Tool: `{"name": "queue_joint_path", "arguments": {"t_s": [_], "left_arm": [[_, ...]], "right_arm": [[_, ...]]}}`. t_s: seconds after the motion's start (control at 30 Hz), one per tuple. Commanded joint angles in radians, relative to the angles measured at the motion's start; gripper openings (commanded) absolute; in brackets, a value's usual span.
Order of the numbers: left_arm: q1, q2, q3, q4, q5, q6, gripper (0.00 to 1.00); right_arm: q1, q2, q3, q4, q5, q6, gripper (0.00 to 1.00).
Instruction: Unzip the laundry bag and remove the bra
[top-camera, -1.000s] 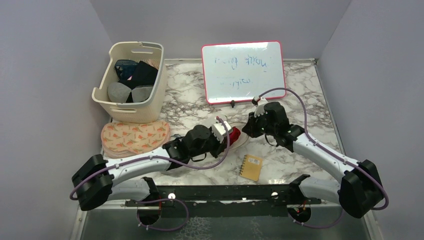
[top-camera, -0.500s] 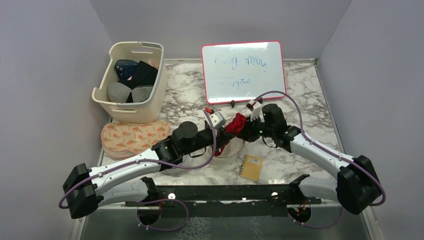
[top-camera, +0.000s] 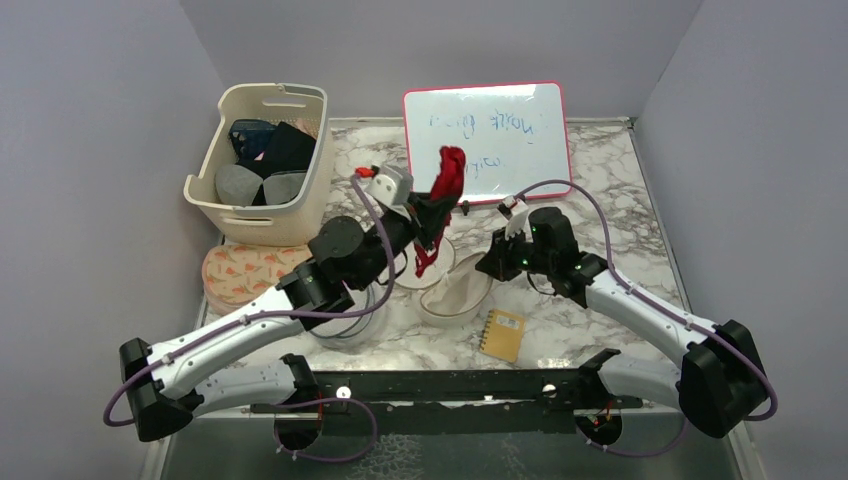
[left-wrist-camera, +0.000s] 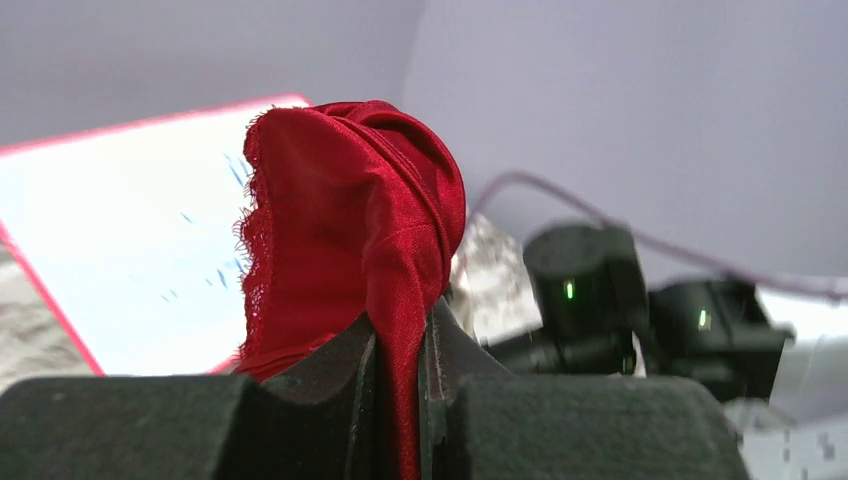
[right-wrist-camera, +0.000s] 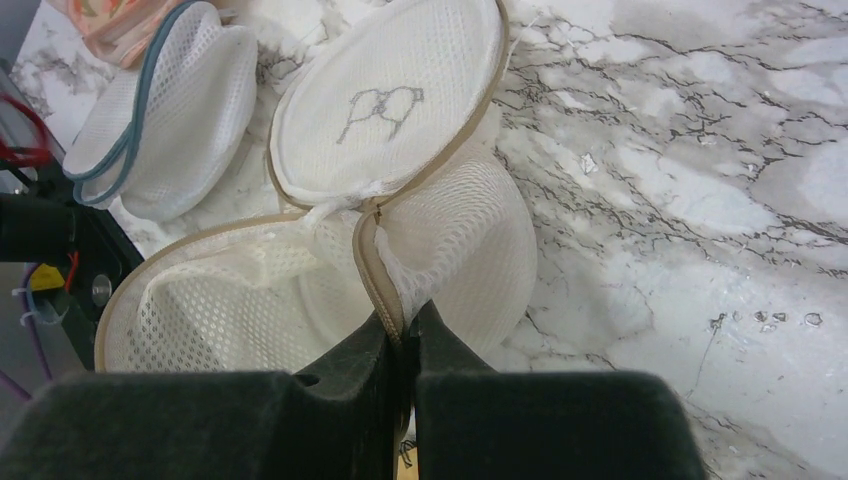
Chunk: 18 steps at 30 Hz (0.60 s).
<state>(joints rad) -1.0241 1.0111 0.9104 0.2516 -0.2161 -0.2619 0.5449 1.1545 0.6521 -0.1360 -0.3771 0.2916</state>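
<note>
The laundry bag lies unzipped on the marble table, its tan-rimmed lid with the bra icon flipped back. In the top view the open laundry bag sits at the middle of the table. My right gripper is shut on the bag's zipper rim, and in the top view that right gripper is at the bag's right edge. The red lace bra hangs clear above the bag, pinched in my shut left gripper. From above, the bra dangles in front of the whiteboard from the raised left gripper.
A flat mesh disc with a blue rim lies left of the bag. A cream basket of clothes stands at the back left, with a patterned pad in front of it. A whiteboard leans at the back. A small notebook lies near the front.
My left arm has lifted the red bra up and out of the bag, toward the back. The right gripper has stayed shut on the bag's rim.
</note>
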Motion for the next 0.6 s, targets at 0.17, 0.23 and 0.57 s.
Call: {"name": "queue_joint_path", "arguments": {"t_s": [0.17, 0.23, 0.57], "left_arm": [[0.089, -0.016, 0.266, -0.178, -0.362, 0.140, 0.00], [0.136, 0.018, 0.327, -0.269, -0.394, 0.155, 0.00], [0.416, 0.255, 0.494, -0.295, -0.697, 0.480, 0.00]], "right_arm": [[0.005, -0.004, -0.008, 0.005, 0.035, -0.001, 0.04], [0.005, -0.004, -0.004, -0.002, 0.036, -0.007, 0.04], [0.005, -0.002, 0.000, -0.012, 0.046, -0.014, 0.04]]}}
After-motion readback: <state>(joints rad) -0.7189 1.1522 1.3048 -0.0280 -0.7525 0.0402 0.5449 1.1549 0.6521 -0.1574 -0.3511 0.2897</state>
